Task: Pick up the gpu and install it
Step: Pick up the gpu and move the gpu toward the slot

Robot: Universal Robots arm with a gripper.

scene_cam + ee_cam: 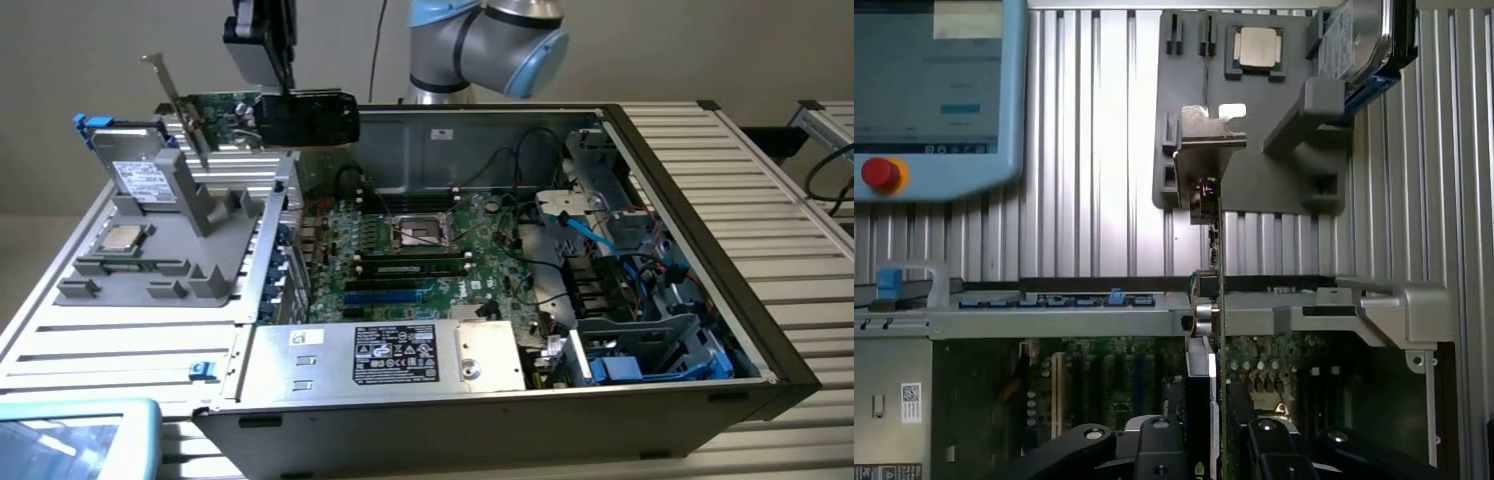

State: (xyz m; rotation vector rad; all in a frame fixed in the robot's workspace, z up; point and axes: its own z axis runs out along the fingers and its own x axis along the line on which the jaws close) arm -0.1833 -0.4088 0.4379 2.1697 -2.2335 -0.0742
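Now: gripper (278,88) clamped on the gpu (254,118), held in air over the edge of the case (441,425). Card's long axis is level, bracket (171,85) toward the exterior view's left, motherboard (414,250) below, rightward.

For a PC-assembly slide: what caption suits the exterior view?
Gripper holds the gpu in the air at the edge of the open computer case.

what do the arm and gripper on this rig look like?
Arm: silver-grey tubular links and rounded joints with light-blue caps. Gripper: mostly black body, and black fingers with round bolt heads. A thin dark cable runs beside the arm.
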